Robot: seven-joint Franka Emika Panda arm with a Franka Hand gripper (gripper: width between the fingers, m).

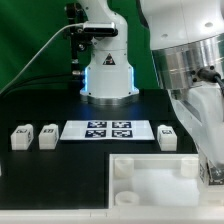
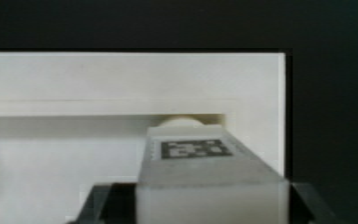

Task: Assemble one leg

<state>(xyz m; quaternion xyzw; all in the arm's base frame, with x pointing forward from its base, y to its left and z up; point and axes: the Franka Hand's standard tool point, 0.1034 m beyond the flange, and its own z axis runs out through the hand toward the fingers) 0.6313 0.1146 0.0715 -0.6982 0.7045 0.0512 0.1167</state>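
Wrist view: fingers [image 2: 202,205] grip the leg [image 2: 197,160] over the white tray [image 2: 87,90]; if it tilts or slips, it may jam

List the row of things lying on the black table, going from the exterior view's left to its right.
leftmost leg → second leg → marker board → third leg

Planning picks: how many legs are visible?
4: two legs on the exterior view's left of the marker board, one on its right, a fourth leg held in the end effector.
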